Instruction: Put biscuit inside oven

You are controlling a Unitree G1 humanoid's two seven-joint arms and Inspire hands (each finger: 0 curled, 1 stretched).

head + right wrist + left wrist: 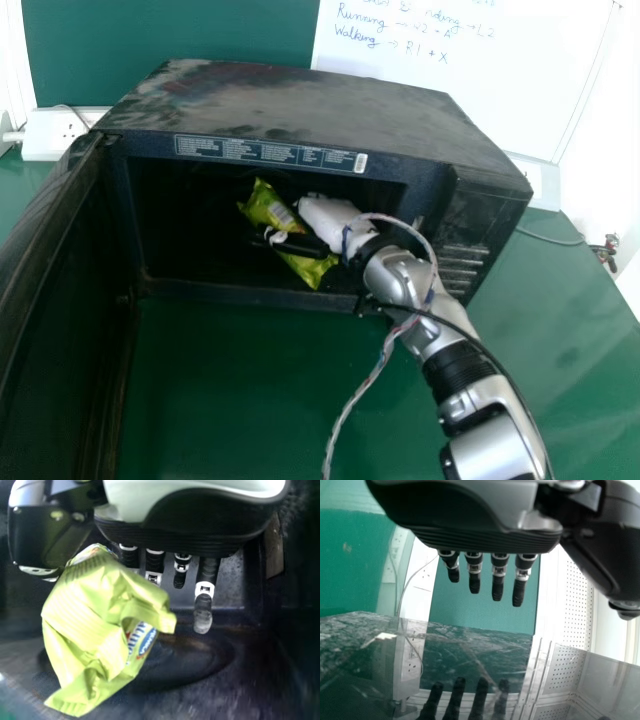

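Inside oven (290,110), right fingers (298,242) pinch green packet (262,205) (right wrist view adds blue print (148,640)); left fingers (475,582) straight.

Biscuit packet (262,208): yellow-green wrapper, crinkled, blue, red and white print, pale barcode panel. Pose tilted, upper end leaning left. Position: inside oven cavity, near front opening.

Oven (250,105): black, boxy, top marked by dust and scuffs; slotted vents at right front. Door (55,300) open, swung out at left. Cavity dark. Stands upright on green table (230,390).
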